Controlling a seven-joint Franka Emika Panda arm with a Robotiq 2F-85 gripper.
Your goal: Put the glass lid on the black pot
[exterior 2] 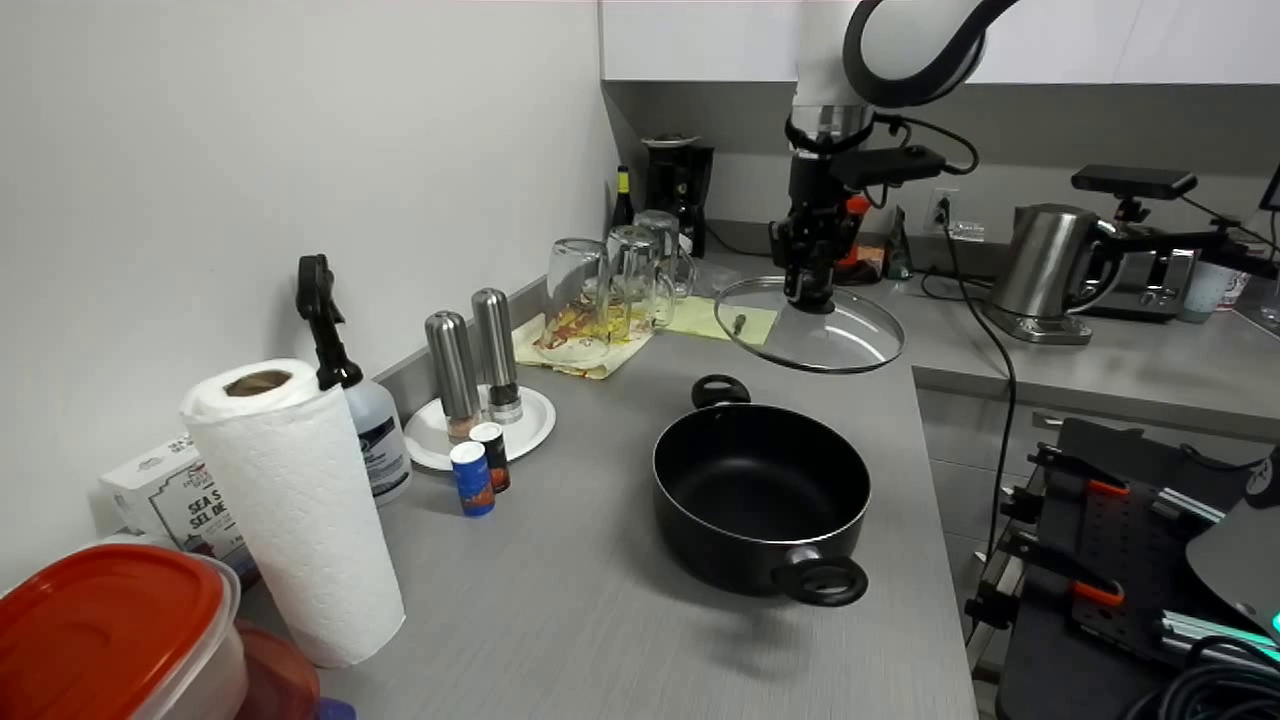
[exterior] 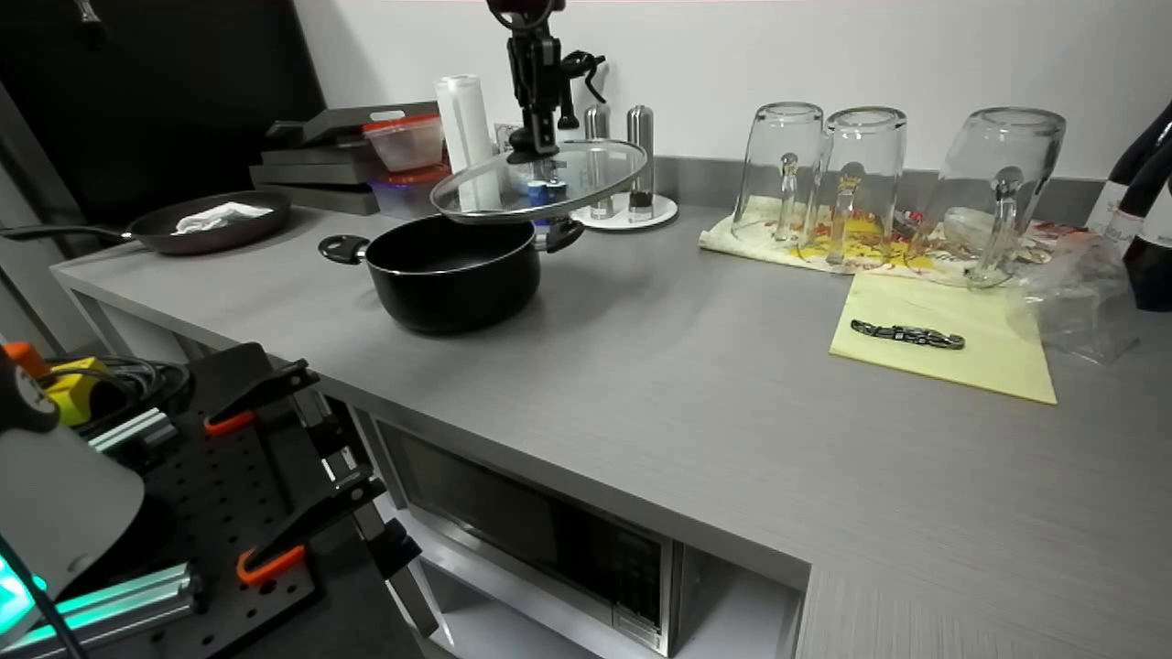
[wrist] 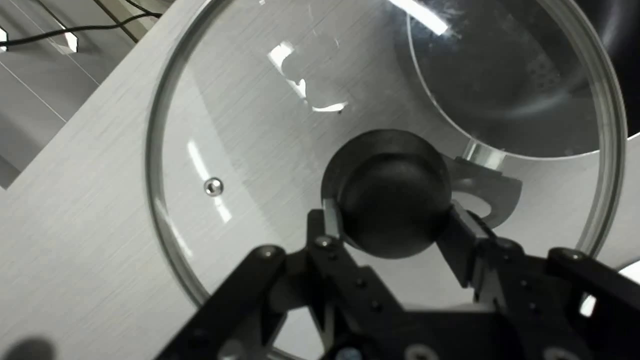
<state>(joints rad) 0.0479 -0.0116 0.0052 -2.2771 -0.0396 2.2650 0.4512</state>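
The glass lid (exterior: 586, 183) hangs in the air from my gripper (exterior: 536, 146), slightly tilted in an exterior view. My gripper is shut on its black knob (wrist: 392, 200), one finger on each side; the gripper also shows in an exterior view (exterior 2: 810, 295). The black pot (exterior: 458, 297) stands upright and uncovered on the counter; its dark inside shows in an exterior view (exterior 2: 755, 480). The lid (exterior 2: 850, 340) is above and beyond the pot's far handle (exterior 2: 720, 389), off to one side of the opening. In the wrist view the pot (wrist: 627, 65) shows partly through the lid (wrist: 260, 150).
Near the wall stand a paper towel roll (exterior 2: 300, 520), a spray bottle (exterior 2: 375, 440), steel grinders on a white plate (exterior 2: 535, 425) and small shakers (exterior 2: 472, 480). Upturned glass mugs (exterior: 851, 183) stand on a cloth. A frying pan (exterior: 206, 233) sits at the counter's end.
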